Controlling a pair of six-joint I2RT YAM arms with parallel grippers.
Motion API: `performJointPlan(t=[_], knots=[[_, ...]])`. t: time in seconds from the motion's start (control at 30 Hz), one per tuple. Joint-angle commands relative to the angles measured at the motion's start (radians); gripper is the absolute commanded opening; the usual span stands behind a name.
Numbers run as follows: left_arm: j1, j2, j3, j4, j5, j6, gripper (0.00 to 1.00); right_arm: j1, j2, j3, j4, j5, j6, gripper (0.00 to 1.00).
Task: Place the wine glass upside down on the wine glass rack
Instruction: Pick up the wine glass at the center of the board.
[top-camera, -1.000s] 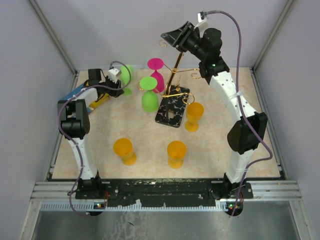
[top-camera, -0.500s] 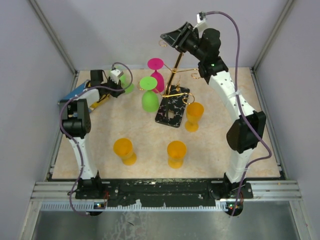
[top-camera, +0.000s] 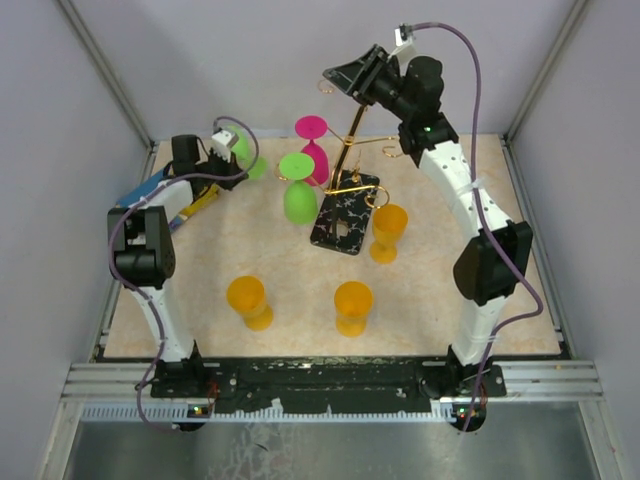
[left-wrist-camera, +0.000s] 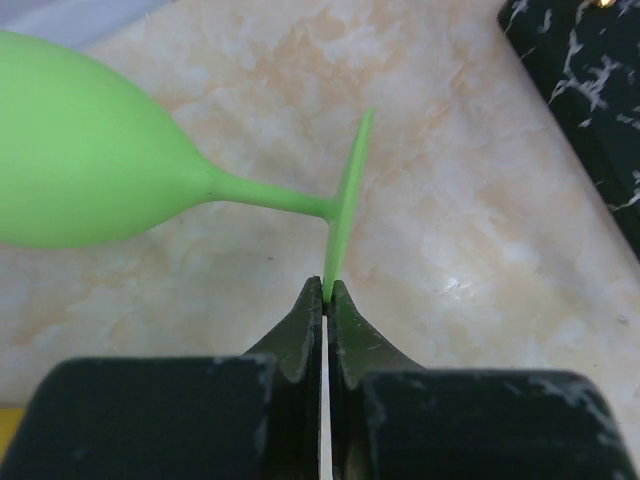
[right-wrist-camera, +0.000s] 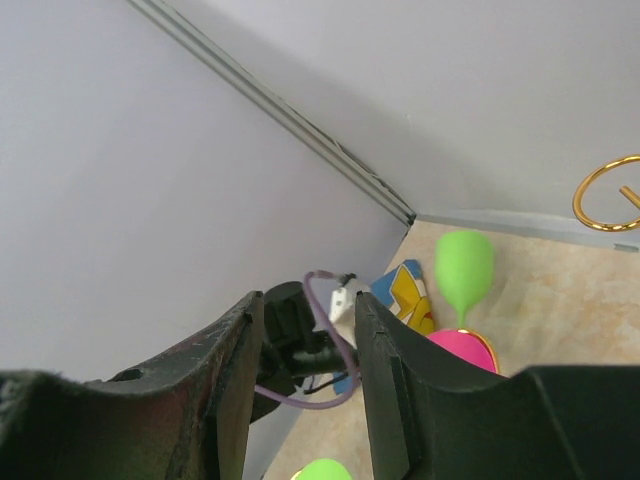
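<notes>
The left pincer (left-wrist-camera: 327, 295) has just snapped shut. A moment ago it was about half open, and now its two black tips squeeze the thin edge of the green wine glass (left-wrist-camera: 90, 170) by its flat foot. In the left wrist view the glass sticks out sideways, with its round bowl at the upper left of the frame and its stem pointing to the right. I cannot tell if it has left the desk (top-camera: 450, 300) yet. From above, this glass sits in the upper left of the frame, well apart from the wine glass rack (top-camera: 350, 160), which stands in the upper middle on its dark base. The right pincer (top-camera: 350, 78) has not moved. It hangs high by the top of the rack, partly open, with nothing in it. So the grab looks done (a thin edge is a slippery thing to hold). I think the next job is to lift the glass, carry it over to the rack, and hang it bowl-down on a gold arm, near the pink glass (top-camera: 314, 150) already hanging there.
</notes>
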Motion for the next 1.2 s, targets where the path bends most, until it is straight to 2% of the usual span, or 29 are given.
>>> performJointPlan(t=[0.0,0.17,0.27,0.37,0.47,0.57,0.67,0.8,0.9,1.17], knots=[[-0.006,-0.166,-0.031,0.08,0.0,-0.033,0.0,-0.01,-0.041,-0.01,0.017,-0.036,-0.019,0.43],[-0.036,-0.306,-0.126,0.096,-0.11,0.112,0.0,-0.011,-0.038,-0.006,-0.066,-0.047,-0.077,0.43],[-0.075,-0.401,-0.212,0.12,-0.196,0.234,0.0,-0.011,-0.029,0.043,-0.149,-0.043,-0.146,0.44],[-0.103,-0.474,-0.279,0.158,-0.26,0.29,0.0,-0.011,-0.008,0.102,-0.232,-0.038,-0.206,0.46],[-0.166,-0.531,-0.329,0.174,-0.406,0.409,0.0,-0.011,0.034,0.22,-0.347,-0.028,-0.248,0.48],[-0.236,-0.559,-0.377,0.184,-0.577,0.548,0.0,-0.011,0.122,0.43,-0.539,-0.02,-0.28,0.49],[-0.269,-0.583,-0.413,0.209,-0.687,0.596,0.0,-0.011,0.186,0.579,-0.644,-0.013,-0.291,0.5],[-0.31,-0.616,-0.487,0.284,-0.825,0.702,0.0,-0.008,0.154,0.531,-0.631,0.004,-0.287,0.51],[-0.331,-0.629,-0.556,0.424,-0.937,0.767,0.0,-0.006,0.135,0.491,-0.628,0.011,-0.294,0.51],[-0.335,-0.672,-0.567,0.441,-0.914,0.726,0.0,0.007,0.124,0.465,-0.629,0.006,-0.308,0.52]])
